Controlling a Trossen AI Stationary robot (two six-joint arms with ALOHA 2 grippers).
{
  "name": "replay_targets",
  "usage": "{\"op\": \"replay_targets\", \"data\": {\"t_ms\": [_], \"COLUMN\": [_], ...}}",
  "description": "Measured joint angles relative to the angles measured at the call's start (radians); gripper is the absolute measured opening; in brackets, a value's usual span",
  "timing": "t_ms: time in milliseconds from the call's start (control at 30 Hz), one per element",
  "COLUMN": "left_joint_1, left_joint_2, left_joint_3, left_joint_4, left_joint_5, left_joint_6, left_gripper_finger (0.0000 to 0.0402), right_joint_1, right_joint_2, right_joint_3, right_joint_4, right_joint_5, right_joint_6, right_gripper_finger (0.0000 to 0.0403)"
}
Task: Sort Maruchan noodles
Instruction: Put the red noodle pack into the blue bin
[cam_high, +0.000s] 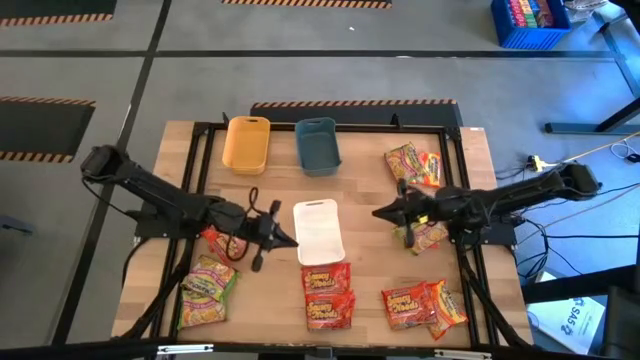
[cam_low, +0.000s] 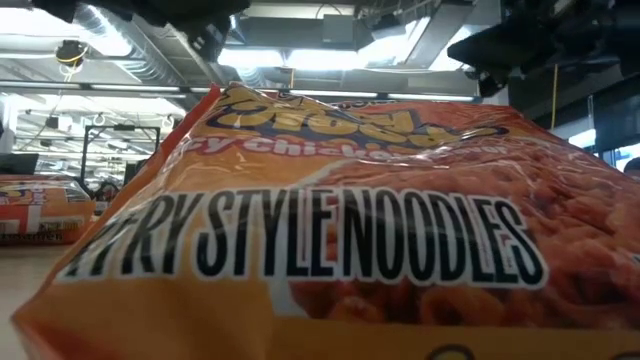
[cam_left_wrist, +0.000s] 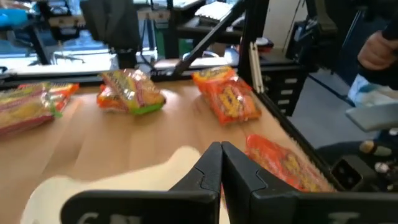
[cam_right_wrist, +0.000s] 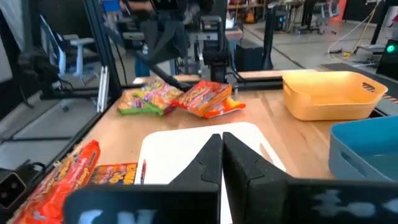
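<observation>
Closest to the table-height camera lies an orange packet (cam_low: 330, 230) whose print reads "STYLE NOODLES" in big dark letters, with a yellow logo and a line starting "chick" above it; the logo itself I cannot read. From above, the Maruchan noodles are scattered over the wooden table (cam_high: 370, 210): two red packets (cam_high: 327, 293) stacked just below the white tray (cam_high: 318, 230), a red-orange pair (cam_high: 424, 304) at the near right, a green-pink pair (cam_high: 206, 288) at the near left, another packet pair (cam_high: 413, 165) at the far right, and one packet (cam_high: 430, 236) just under the right arm. A yellow tray (cam_high: 247, 144) and a blue tray (cam_high: 318, 145) sit side by side at the far edge. The left gripper (cam_high: 282, 235) reaches in high from the left, its tip just beside the white tray, fingers pressed together on nothing. The right gripper (cam_high: 385, 212) stretches in from the right, pointing at the same tray, its fingers likewise clenched and empty. A person's hand (cam_left_wrist: 378, 50) shows beyond the table.
</observation>
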Motion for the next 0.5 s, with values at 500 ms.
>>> {"op": "replay_targets", "data": {"t_ms": [500], "left_joint_1": [-0.004], "left_joint_2": [0.153], "left_joint_3": [0.074], "left_joint_4": [0.042], "left_joint_5": [0.012], "left_joint_6": [-0.190], "left_gripper_finger": [0.0035], "right_joint_1": [0.229], "right_joint_2": [0.382], "right_joint_3": [0.288], "right_joint_4": [-0.054], "right_joint_5": [-0.003], "right_joint_6": [-0.013], "right_gripper_finger": [0.0001]}}
